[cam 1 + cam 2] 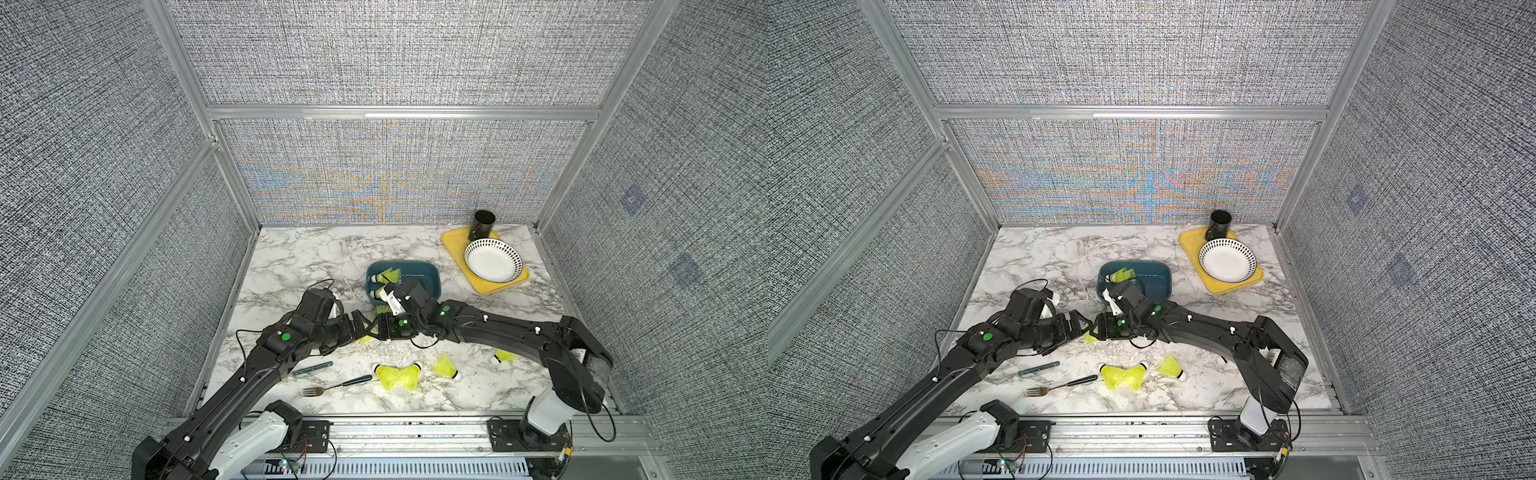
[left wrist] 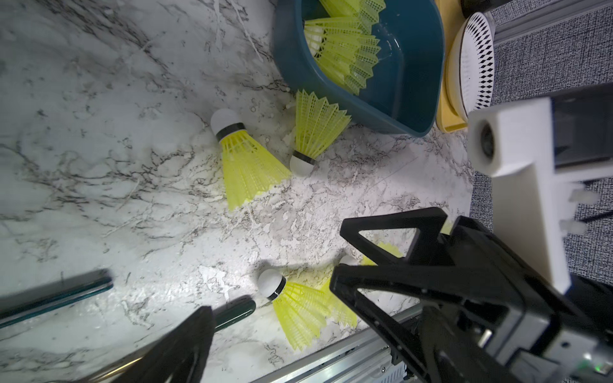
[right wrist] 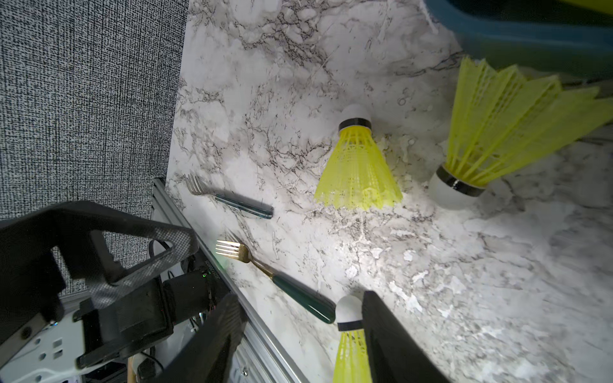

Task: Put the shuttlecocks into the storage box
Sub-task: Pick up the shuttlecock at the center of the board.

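Nearest lie two forks, then four shuttlecocks strung toward 3 o'clock, two more by the left gripper and right gripper, the left spread wide, the right about half open, both empty, at least two inside the box at their 12 o'clock.

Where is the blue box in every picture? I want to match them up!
In a top view: the storage box sits mid-table, near the yellow tray.
In a top view: the box again, near the same tray.
Left wrist view: next to the white bowl, shuttlecocks inside.
Right wrist view: only a strip of its wall, behind a tilted shuttlecock.
Shared landmark: the gold fork with the dark handle, in all four.
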Robot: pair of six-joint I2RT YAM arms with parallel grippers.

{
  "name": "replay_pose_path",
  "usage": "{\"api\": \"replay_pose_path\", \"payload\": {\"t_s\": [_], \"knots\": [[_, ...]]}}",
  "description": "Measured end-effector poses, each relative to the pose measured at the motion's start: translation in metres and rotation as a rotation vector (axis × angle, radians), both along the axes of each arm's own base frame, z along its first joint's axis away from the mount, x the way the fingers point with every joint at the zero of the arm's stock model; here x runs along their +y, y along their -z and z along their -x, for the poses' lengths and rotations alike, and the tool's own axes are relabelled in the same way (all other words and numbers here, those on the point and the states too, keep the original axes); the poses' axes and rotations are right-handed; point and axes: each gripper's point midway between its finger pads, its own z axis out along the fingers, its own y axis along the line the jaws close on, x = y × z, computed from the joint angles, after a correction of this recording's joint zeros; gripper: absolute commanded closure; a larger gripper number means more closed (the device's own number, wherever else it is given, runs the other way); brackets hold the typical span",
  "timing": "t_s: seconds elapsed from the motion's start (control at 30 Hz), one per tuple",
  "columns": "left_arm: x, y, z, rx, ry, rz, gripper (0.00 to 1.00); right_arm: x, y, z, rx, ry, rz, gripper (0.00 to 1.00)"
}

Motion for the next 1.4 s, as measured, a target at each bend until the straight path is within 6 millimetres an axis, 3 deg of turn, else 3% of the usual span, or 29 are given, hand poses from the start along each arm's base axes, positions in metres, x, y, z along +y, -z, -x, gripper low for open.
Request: {"api": "replay_pose_path", "payload": {"t_s": [0.3, 0.67, 0.87, 1.4], "knots": [[0.014, -0.006, 0.023, -0.023, -0.011, 0.030, 0.01, 0.010, 0.010, 0.000, 0.106, 0.177, -0.104, 0.28], [0.033, -0.008, 0.053, -0.023, -0.022, 0.036, 0.02, 0.026, 0.043, -0.003, 0.268, 0.373, -0.225, 0.33], [0.037, -0.010, 0.061, -0.034, -0.021, 0.048, 0.00, 0.046, 0.042, -0.014, 0.293, 0.417, -0.303, 0.33], [0.042, -0.013, 0.069, -0.043, -0.031, 0.065, 0.00, 0.054, 0.045, -0.026, 0.305, 0.471, -0.323, 0.55]]}}
